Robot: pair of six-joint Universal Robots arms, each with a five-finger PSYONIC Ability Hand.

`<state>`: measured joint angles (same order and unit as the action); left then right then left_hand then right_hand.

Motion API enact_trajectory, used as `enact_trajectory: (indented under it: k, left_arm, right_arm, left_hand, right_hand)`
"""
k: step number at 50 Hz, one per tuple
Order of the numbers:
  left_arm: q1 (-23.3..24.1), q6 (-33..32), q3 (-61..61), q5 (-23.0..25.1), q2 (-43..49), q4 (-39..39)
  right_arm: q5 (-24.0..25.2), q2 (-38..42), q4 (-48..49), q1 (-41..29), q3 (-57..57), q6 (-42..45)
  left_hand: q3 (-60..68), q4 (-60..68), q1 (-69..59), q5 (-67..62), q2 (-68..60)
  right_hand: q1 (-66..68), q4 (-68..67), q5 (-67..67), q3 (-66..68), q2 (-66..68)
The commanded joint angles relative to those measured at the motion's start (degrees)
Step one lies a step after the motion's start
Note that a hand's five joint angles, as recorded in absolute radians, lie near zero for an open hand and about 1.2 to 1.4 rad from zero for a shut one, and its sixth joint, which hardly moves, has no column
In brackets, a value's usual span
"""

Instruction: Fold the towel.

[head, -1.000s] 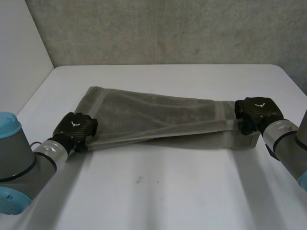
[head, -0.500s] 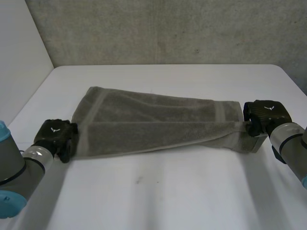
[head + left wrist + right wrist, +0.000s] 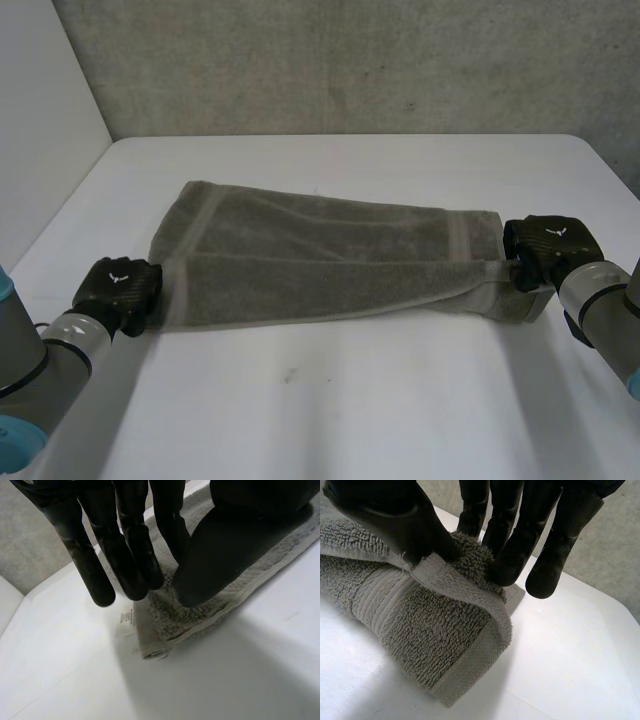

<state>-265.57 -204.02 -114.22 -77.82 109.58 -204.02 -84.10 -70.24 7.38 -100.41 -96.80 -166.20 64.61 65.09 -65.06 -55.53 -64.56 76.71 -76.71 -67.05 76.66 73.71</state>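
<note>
From above, we see a grey towel (image 3: 320,262) lying long across the middle of the white surface (image 3: 350,410). It is folded over, so one layer sits on the other. The left hand (image 3: 118,287) is at one short end of the towel and the right hand (image 3: 548,246) is at the other end. A grey wall (image 3: 350,60) stands behind the surface. In the left wrist view, the left hand (image 3: 240,525) hangs over the end corner of the towel (image 3: 200,614). Its fingers (image 3: 125,565) are straight and a little apart, and they hold nothing. The thumb (image 3: 210,565) is straight too, and its tip rests on top of the towel. The towel lies flat on the surface here, and a small white label (image 3: 126,620) sticks out beside its end. In the right wrist view, the right hand (image 3: 375,505) holds the top layer of the towel (image 3: 435,630). The thumb (image 3: 415,535) is on one side of that layer and the fingers (image 3: 512,550) are on the other, squeezing it between them. The held layer is lifted a bit off the layer below. One finger at the side touches nothing.
</note>
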Motion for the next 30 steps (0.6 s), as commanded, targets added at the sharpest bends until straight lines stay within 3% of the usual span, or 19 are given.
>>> enact_trajectory:
  k: [1,30]
  left_arm:
    - [-0.39,-0.42,-0.21,3.38,0.02,0.11]
    - [-0.74,-0.68,5.32,3.46,6.70,-0.68]
  right_arm:
    - [0.16,0.37,0.01,-0.14,-0.06,0.09]
    - [0.16,1.51,0.53,-0.14,-0.32,0.18]
  left_hand:
    - [-18.06,-18.54,18.52,18.98,18.01]
    - [-21.60,-22.07,22.05,22.51,21.54]
  right_hand:
    - [3.29,-3.29,-2.95,3.34,6.29]
    - [3.29,-3.29,-2.95,3.34,6.29]
